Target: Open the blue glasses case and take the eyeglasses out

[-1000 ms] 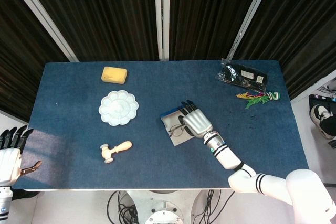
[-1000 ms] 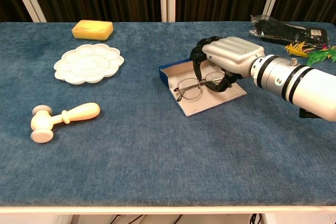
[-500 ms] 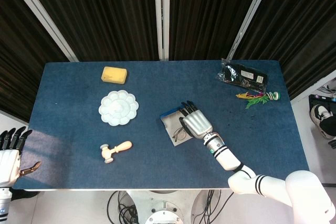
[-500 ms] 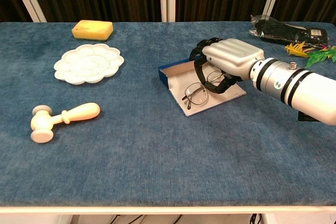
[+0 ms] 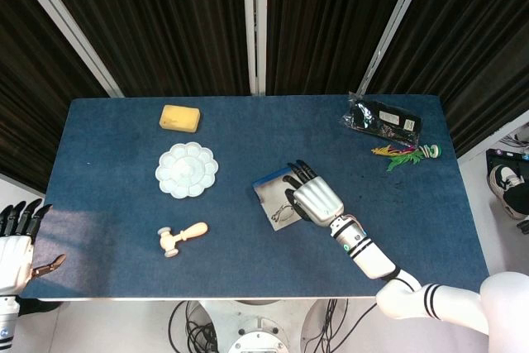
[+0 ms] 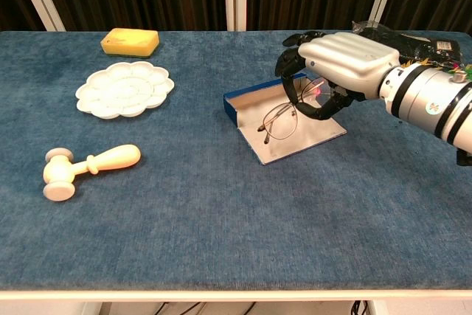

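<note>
I take the blue glasses case (image 6: pixel 284 127) as my landmark; it lies open on the table (image 6: pixel 221 226), blue rim toward the curtains and pale lining facing up, so the opening part looks finished. My right hand (image 6: pixel 332 71) hangs over the case's right half with its fingers (image 6: pixel 295 97) curled down around the eyeglasses (image 6: pixel 280 119), gripping them at the bridge between the lenses. In the chest view the frame hangs tilted, one lens dangling toward the lining; I judge it lifted off the case, though I cannot tell whether the lowest rim touches the lining. In the head view the eyeglasses (image 5: pixel 283 211) show just beside the right hand (image 5: pixel 314 198), over the case (image 5: pixel 274 192).

What remains, as I read it, is carrying the eyeglasses beyond the case's edge and setting them down. The grip looks shallow, so a slip is my worry.

My left hand (image 5: pixel 15 247) is far to the left of the case, off the table's near corner, holding nothing, its fingers straight and close together.

Left of the case lie a white flower-shaped palette (image 6: pixel 124 88), a small wooden mallet (image 6: pixel 88 164) and a yellow sponge (image 6: pixel 130 40); beyond it to the right, a black packet (image 5: pixel 382 118).
</note>
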Controlling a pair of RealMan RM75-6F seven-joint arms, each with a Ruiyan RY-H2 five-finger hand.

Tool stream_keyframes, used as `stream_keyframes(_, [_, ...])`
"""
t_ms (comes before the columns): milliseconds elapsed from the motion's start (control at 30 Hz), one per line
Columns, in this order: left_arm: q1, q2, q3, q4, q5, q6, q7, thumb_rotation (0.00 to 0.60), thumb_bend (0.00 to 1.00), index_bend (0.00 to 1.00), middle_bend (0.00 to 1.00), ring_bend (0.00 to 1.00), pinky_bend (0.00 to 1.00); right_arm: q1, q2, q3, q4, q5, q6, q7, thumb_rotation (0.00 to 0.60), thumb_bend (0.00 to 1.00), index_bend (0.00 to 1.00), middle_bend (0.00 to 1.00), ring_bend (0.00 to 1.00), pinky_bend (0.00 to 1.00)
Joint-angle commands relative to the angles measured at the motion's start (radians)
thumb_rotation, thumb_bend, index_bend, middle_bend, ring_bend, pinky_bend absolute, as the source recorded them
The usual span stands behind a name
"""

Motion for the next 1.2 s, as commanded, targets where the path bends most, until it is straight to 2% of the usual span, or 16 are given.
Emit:
stream_keyframes(33, [0.000, 0.002, 0.000, -0.005, 0.002, 0.002, 0.004, 0.600, 0.04, 0.15, 0.07, 0.00, 0.00, 0.002, 0.030, -0.017, -0.064, -0.042, 0.001, -0.001, 0.600, 0.40, 0.65, 0.24, 0.00, 0.00])
stream_keyframes(233, [0.002, 0.004, 0.002, -0.015, 0.010, 0.008, 0.014, 0.600, 0.04, 0.15, 0.07, 0.00, 0.00, 0.059, 0.011, -0.032, -0.128, -0.054, -0.111, -0.027, 0.600, 0.40, 0.65, 0.24, 0.00, 0.00])
stream_keyframes(400, [0.006, 0.006, 0.002, -0.018, 0.008, 0.012, 0.016, 0.600, 0.04, 0.15, 0.07, 0.00, 0.00, 0.104, -0.066, -0.014, -0.098, -0.024, -0.182, -0.082, 0.600, 0.40, 0.64, 0.23, 0.00, 0.00])
stream_keyframes(467, [0.006, 0.006, 0.002, -0.017, 0.008, 0.012, 0.015, 0.600, 0.04, 0.15, 0.07, 0.00, 0.00, 0.119, -0.095, -0.006, -0.078, -0.006, -0.204, -0.106, 0.600, 0.38, 0.60, 0.22, 0.00, 0.00])
stream_keyframes(533, [0.006, 0.005, 0.002, -0.015, 0.007, 0.012, 0.013, 0.600, 0.04, 0.15, 0.07, 0.00, 0.00, 0.127, -0.114, 0.000, -0.064, 0.003, -0.209, -0.130, 0.600, 0.36, 0.49, 0.20, 0.00, 0.00])
stream_keyframes(600, [0.006, 0.005, 0.001, -0.013, 0.006, 0.011, 0.011, 0.600, 0.04, 0.15, 0.07, 0.00, 0.00, 0.131, -0.124, 0.003, -0.059, 0.007, -0.207, -0.155, 0.600, 0.31, 0.24, 0.16, 0.00, 0.00])
stream_keyframes(700, [0.004, 0.004, 0.001, -0.010, 0.006, 0.008, 0.009, 0.600, 0.04, 0.15, 0.07, 0.00, 0.00, 0.128, -0.113, 0.001, -0.075, 0.013, -0.201, -0.175, 0.600, 0.26, 0.04, 0.14, 0.00, 0.00])
stream_keyframes(733, [0.004, 0.004, 0.000, -0.010, 0.006, 0.008, 0.009, 0.600, 0.04, 0.15, 0.07, 0.00, 0.00, 0.124, -0.105, 0.000, -0.085, 0.015, -0.195, -0.179, 0.600, 0.25, 0.02, 0.13, 0.00, 0.00])
stream_keyframes(833, [0.001, 0.003, -0.001, -0.007, 0.006, 0.004, 0.007, 0.600, 0.04, 0.15, 0.07, 0.00, 0.00, 0.100, -0.060, -0.002, -0.134, 0.008, -0.152, -0.184, 0.600, 0.23, 0.00, 0.12, 0.00, 0.00])
stream_keyframes(933, [-0.002, 0.003, -0.003, -0.004, 0.008, 0.003, 0.001, 0.600, 0.04, 0.15, 0.07, 0.00, 0.00, 0.046, 0.028, -0.009, -0.206, -0.006, -0.064, -0.182, 0.600, 0.23, 0.00, 0.12, 0.00, 0.00])
stream_keyframes(1067, [-0.008, 0.003, -0.007, 0.005, 0.007, -0.003, -0.008, 0.600, 0.04, 0.15, 0.07, 0.00, 0.00, -0.084, 0.190, -0.032, -0.305, -0.016, 0.121, -0.186, 0.600, 0.26, 0.00, 0.12, 0.00, 0.00])
stream_keyframes(1200, [-0.016, 0.000, -0.009, 0.011, 0.012, -0.010, -0.010, 0.600, 0.04, 0.15, 0.07, 0.00, 0.00, -0.226, 0.316, -0.072, -0.360, -0.046, 0.310, -0.143, 0.600, 0.28, 0.00, 0.12, 0.00, 0.00])
